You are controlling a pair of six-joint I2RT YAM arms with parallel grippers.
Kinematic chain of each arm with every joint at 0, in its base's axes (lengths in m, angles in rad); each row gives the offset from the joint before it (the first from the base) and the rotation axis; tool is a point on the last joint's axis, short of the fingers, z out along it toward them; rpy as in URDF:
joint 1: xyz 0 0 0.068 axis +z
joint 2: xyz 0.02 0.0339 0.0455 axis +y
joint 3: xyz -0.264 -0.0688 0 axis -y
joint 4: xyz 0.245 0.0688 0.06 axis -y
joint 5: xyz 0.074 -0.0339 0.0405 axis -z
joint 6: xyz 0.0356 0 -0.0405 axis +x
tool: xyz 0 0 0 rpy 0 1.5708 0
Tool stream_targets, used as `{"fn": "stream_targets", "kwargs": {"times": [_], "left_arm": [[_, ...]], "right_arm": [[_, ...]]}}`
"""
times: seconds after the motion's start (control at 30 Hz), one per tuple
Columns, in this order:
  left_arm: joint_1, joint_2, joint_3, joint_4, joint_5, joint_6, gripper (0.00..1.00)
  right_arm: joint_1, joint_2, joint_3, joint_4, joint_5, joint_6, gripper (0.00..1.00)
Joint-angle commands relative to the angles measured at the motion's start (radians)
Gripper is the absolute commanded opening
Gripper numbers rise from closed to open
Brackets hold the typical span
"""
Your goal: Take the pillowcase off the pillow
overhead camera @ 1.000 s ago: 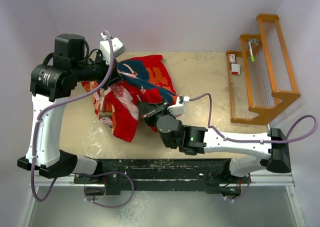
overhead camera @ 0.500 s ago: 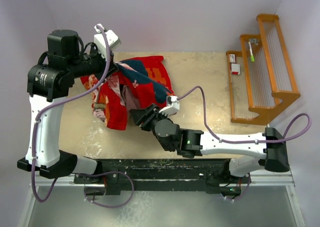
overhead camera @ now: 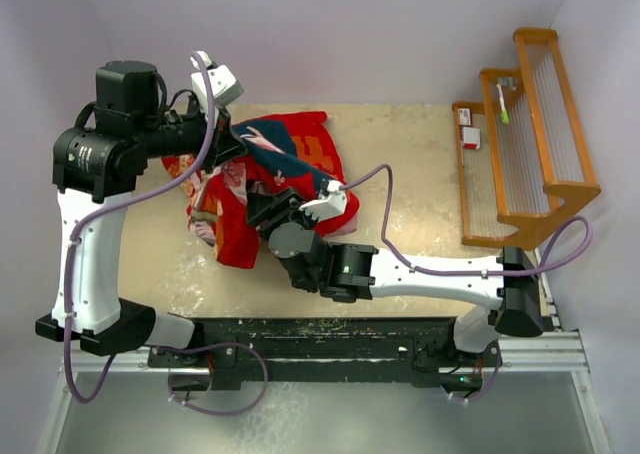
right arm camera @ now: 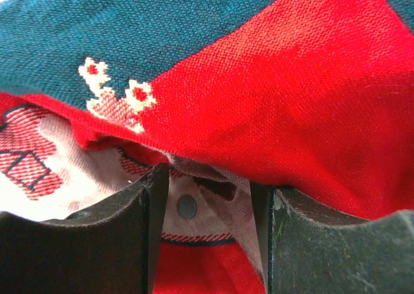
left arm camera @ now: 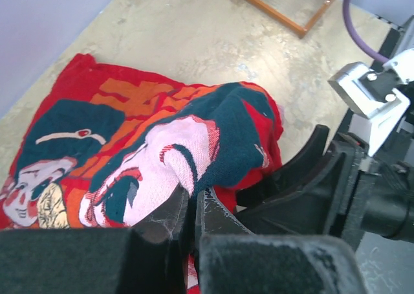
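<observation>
Beige table (overhead camera: 420,164) bears the bunched pillowcase (left arm camera: 149,106), my left gripper (left arm camera: 192,198) pinching it, my right gripper (right arm camera: 210,210) parted at a fold; pillow unseen, so removal looks unfinished.

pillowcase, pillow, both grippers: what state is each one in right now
pillowcase: bunched up, one fold lifted.
pillow: not visible in any view.
left gripper: shut on a pillowcase fold.
right gripper: open, fabric edge between its fingers.
</observation>
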Motion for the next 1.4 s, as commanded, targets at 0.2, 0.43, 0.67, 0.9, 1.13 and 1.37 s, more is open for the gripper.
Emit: {"fn": "stream_targets", "kwargs": {"times": [0.2,0.43,0.67,0.9,1.13,1.37], "left_arm": [[0.005,-0.021,-0.005,0.049,0.157,-0.011,0.0],[0.006,-0.019,0.047,0.02,0.162,-0.012,0.0],[0.006,-0.101,-0.042,0.231,-0.253,0.055,0.15],[0.007,-0.256,-0.23,0.319,0.1,0.027,0.89],[0.006,-0.411,-0.432,0.237,0.276,0.086,0.84],[0.006,-0.499,-0.595,0.319,-0.008,0.166,0.74]], "right_arm": [[-0.026,-0.026,0.005,-0.005,0.115,0.088,0.51],[-0.088,0.039,0.129,-0.247,0.122,0.185,0.13],[-0.091,-0.111,-0.11,-0.21,0.114,0.254,0.0],[-0.091,-0.141,-0.014,0.096,-0.13,-0.225,0.0],[-0.09,-0.087,0.186,0.162,-0.363,-0.424,0.0],[-0.091,-0.071,0.218,0.18,-0.421,-0.429,0.0]]}}
